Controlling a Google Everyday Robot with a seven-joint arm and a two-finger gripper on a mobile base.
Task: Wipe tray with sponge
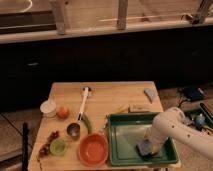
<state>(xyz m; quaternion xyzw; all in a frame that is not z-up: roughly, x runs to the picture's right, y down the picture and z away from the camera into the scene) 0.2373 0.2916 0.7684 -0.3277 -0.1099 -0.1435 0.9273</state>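
A green tray [126,135] sits at the front right of the wooden table. A blue-grey sponge [145,148] lies in the tray's front right part. My gripper [150,145] is at the end of the white arm [175,129], which reaches in from the right. It is down on the sponge and presses it against the tray floor. The arm's wrist hides the fingers.
An orange bowl [93,149] stands just left of the tray. Further left are a small green cup [58,146], a metal cup [73,130], an orange fruit [62,112], a white bowl [48,107] and a white-handled brush [84,100]. A grey cloth [150,94] lies at the back right.
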